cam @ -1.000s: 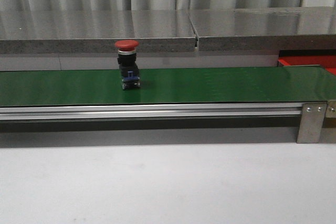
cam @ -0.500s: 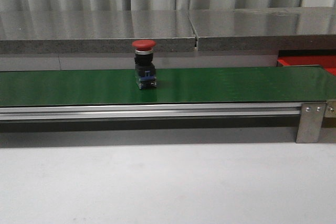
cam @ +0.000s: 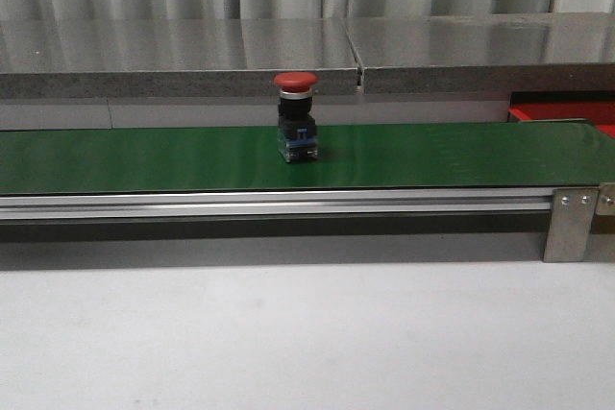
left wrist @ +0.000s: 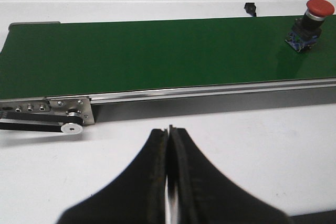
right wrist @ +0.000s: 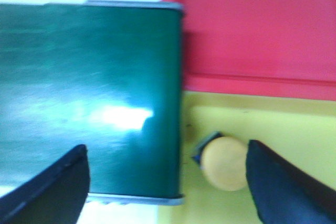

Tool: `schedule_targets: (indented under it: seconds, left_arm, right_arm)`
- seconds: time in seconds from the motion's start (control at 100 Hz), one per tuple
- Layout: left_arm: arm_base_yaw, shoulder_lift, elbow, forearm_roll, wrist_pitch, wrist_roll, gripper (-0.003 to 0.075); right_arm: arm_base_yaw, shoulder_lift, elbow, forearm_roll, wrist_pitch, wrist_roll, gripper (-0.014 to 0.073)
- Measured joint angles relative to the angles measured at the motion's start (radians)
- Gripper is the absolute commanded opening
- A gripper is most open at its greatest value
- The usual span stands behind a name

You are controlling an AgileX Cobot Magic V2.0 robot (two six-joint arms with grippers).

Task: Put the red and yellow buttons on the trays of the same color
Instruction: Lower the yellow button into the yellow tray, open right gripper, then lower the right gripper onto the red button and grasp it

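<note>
A red-capped button (cam: 296, 117) with a dark body stands upright on the green belt (cam: 432, 156), near the middle; it also shows in the left wrist view (left wrist: 310, 24). The red tray (cam: 567, 112) peeks out at the belt's right end and shows in the right wrist view (right wrist: 252, 30). A yellow tray (right wrist: 283, 124) lies beside it and holds a yellow-capped button (right wrist: 226, 163). My left gripper (left wrist: 169, 129) is shut and empty over the white table. My right gripper (right wrist: 168, 182) is open above the belt's end and the yellow tray, the yellow button between its fingers.
A grey stone shelf (cam: 288, 55) runs behind the belt. The belt's aluminium rail (cam: 279, 204) and end bracket (cam: 565, 223) face the white table (cam: 307, 333). In the left wrist view the belt's pulley end (left wrist: 71, 127) lies nearby.
The red button has travelled to the right along the belt, from left of centre to near the middle.
</note>
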Motion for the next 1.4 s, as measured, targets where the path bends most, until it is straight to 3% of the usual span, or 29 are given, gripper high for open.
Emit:
schedule_targets:
  seconds: [0.37, 0.82, 1.08, 1.26, 1.4]
  left_arm:
    - [0.000, 0.000, 0.000, 0.000, 0.000, 0.000, -0.0019]
    - [0.000, 0.000, 0.000, 0.000, 0.000, 0.000, -0.0019]
    - [0.000, 0.000, 0.000, 0.000, 0.000, 0.000, -0.0019]
    - [0.000, 0.000, 0.000, 0.000, 0.000, 0.000, -0.0019]
    - [0.000, 0.000, 0.000, 0.000, 0.000, 0.000, -0.0019]
  right_arm:
    - [0.210, 0.048, -0.182, 0.000, 0.214, -0.032, 0.0655]
    - [0.430, 0.275, -0.446, 0.002, 0.408, -0.108, 0.0655]
    - [0.471, 0.378, -0.537, 0.002, 0.413, -0.136, 0.0655]
    - [0.478, 0.411, -0.558, 0.002, 0.328, -0.139, 0.0652]
    - [0.478, 0.430, -0.558, 0.002, 0.274, -0.139, 0.0519]
